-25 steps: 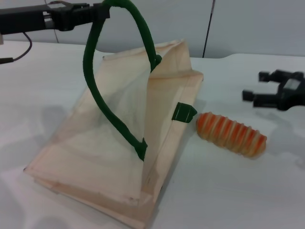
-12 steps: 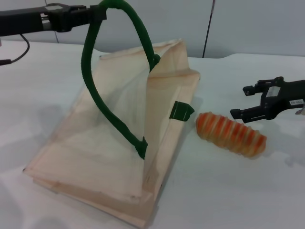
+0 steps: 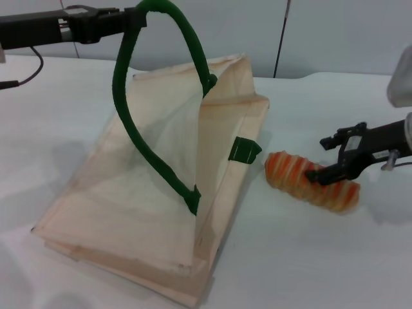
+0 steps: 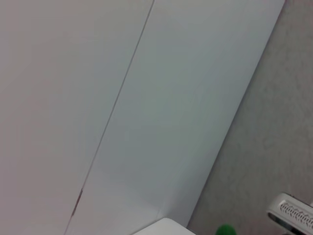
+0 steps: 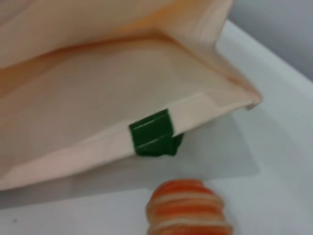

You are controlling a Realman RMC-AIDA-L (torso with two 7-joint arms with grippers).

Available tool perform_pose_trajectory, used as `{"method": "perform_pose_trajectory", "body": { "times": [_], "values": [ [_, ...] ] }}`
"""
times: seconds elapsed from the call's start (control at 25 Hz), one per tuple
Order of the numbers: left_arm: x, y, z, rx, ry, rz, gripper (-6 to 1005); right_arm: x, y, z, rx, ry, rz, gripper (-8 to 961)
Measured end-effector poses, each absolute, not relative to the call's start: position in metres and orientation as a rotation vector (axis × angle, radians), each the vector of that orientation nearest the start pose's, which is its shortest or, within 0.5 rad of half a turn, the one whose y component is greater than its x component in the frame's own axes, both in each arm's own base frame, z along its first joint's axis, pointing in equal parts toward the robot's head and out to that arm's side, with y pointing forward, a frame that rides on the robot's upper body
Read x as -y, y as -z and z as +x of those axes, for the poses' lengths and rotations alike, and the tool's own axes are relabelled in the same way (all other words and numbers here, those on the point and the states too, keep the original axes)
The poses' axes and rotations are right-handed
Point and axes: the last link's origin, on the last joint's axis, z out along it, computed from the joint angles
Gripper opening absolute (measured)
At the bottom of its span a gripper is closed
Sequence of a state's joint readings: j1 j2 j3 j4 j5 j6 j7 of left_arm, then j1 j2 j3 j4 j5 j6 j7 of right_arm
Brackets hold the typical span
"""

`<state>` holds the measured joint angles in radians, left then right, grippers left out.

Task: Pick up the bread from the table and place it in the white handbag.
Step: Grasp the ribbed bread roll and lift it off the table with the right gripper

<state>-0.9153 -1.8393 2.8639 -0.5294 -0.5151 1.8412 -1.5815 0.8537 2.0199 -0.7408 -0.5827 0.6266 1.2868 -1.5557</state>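
The white handbag lies on the table with its mouth held up and open. My left gripper is at the upper left, shut on the green rope handle. The striped orange and cream bread lies on the table just right of the bag's green tab. My right gripper is open over the bread's right half, one finger behind it and one over the top of its middle. In the right wrist view the bread's end sits close below the bag and tab.
A grey wall with a dark vertical seam stands behind the table. A black cable trails at the far left. The left wrist view shows mostly the wall and a speck of green handle.
My right gripper has come in from the right and dropped down onto the bread. The left gripper keeps the handle raised in the same place.
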Motion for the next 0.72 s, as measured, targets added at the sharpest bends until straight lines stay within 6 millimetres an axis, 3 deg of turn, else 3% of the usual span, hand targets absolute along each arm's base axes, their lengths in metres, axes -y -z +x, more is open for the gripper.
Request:
{"method": "perform_pose_trajectory", "body": {
  "times": [0.72],
  "values": [
    [-0.399,-0.118,-0.217,0.794,1.022,-2.577,121,-0.411,0.025,0.236,-0.486,0.237,-2.827,763]
  ]
}}
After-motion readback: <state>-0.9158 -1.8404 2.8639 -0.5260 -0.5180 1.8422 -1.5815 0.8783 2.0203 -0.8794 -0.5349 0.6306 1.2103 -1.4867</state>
